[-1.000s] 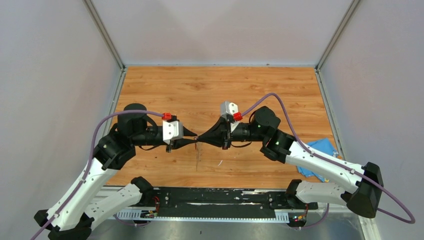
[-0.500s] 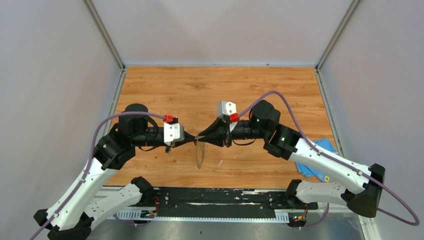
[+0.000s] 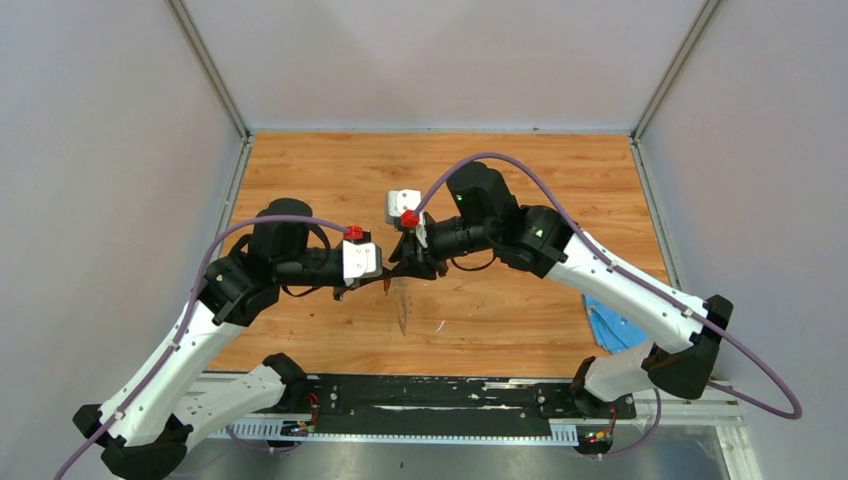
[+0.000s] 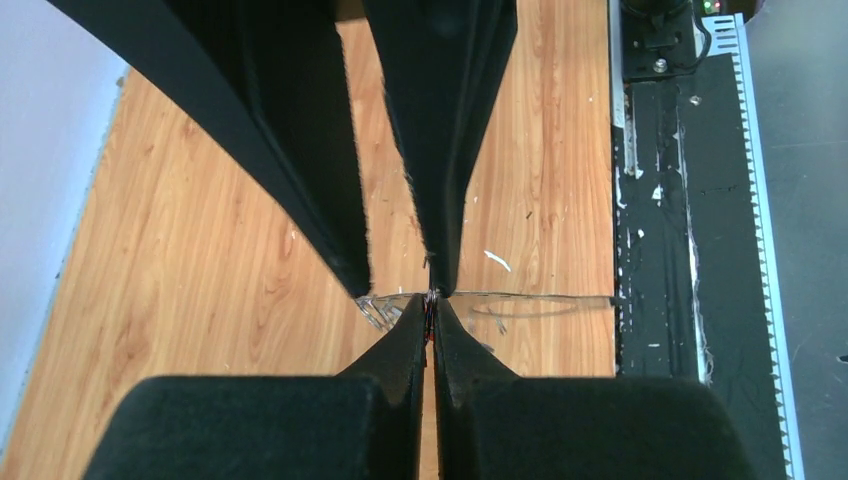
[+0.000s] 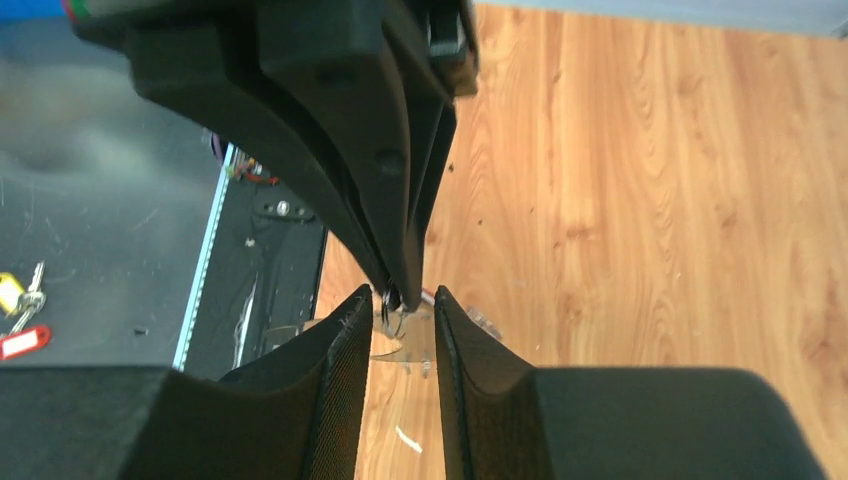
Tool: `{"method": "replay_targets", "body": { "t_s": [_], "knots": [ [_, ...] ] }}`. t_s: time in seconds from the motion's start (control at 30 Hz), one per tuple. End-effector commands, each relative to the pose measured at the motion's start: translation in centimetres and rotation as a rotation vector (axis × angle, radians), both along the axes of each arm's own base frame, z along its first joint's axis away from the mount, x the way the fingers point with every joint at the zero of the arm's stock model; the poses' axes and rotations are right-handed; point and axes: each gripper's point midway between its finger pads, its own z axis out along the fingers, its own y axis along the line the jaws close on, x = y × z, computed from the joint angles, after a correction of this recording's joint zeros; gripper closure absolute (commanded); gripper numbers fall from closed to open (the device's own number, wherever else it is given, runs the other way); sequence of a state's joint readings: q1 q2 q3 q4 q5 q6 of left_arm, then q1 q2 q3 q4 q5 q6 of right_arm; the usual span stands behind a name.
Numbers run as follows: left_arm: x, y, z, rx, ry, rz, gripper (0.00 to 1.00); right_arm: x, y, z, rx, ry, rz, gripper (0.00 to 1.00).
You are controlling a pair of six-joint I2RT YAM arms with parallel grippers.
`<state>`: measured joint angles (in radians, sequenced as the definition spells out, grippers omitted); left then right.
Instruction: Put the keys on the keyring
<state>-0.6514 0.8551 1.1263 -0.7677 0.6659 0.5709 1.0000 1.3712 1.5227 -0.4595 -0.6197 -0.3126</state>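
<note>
My left gripper [image 3: 387, 277] [image 4: 430, 308] is shut, and a red sliver of the red key [image 4: 430, 322] shows between its pads. The keyring [image 4: 545, 297] is a thin grey ring seen edge-on. It sits at the left fingertips and is held above the table. It also shows in the top view [image 3: 403, 312] and in the right wrist view [image 5: 398, 346]. I cannot tell whether the ring itself is pinched. My right gripper [image 3: 402, 268] [image 5: 398, 297] is open, with its jaws on either side of the left fingertips [image 5: 400, 272]. I cannot make out the blue key.
A blue cloth [image 3: 612, 325] lies at the table's right near edge. A thin white sliver [image 3: 440, 325] lies on the wood below the grippers. The black base rail [image 3: 430, 392] runs along the near edge. Tagged keys [image 5: 22, 300] lie off the table.
The right arm has swung left and back, and its gripper has opened around the left fingertips. The left gripper has shifted slightly right. The ring has turned edge-on.
</note>
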Motion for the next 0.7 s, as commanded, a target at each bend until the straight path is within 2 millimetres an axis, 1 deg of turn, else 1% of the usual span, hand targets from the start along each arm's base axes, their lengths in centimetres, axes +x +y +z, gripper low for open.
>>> {"method": "replay_targets", "body": {
  "t_s": [0.0, 0.17, 0.3, 0.53, 0.63, 0.67],
  "knots": [
    [0.4, 0.2, 1.2, -0.003, -0.043, 0.015, 1.0, -1.2, -1.0, -0.8, -0.071, 0.011, 0.039, 0.69],
    [0.4, 0.2, 1.1, -0.001, -0.04, 0.013, 1.0, -1.3, -0.9, -0.8, -0.072, 0.011, 0.052, 0.74],
    [0.2, 0.2, 1.2, -0.007, -0.041, 0.007, 1.0, -1.3, -0.6, -0.7, -0.067, 0.004, 0.057, 0.82],
    [0.0, 0.0, 1.5, -0.016, -0.033, -0.005, 1.0, -1.3, 0.1, -1.1, -0.072, 0.008, 0.061, 0.84],
    [-0.1, 0.1, 1.7, -0.021, -0.038, -0.005, 1.0, -1.1, 0.2, -1.4, -0.078, 0.009, 0.057, 0.87],
    [-0.2, 0.1, 1.8, -0.025, -0.037, -0.009, 1.0, -1.0, 0.3, -1.5, -0.079, 0.008, 0.055, 0.91]
  ]
}}
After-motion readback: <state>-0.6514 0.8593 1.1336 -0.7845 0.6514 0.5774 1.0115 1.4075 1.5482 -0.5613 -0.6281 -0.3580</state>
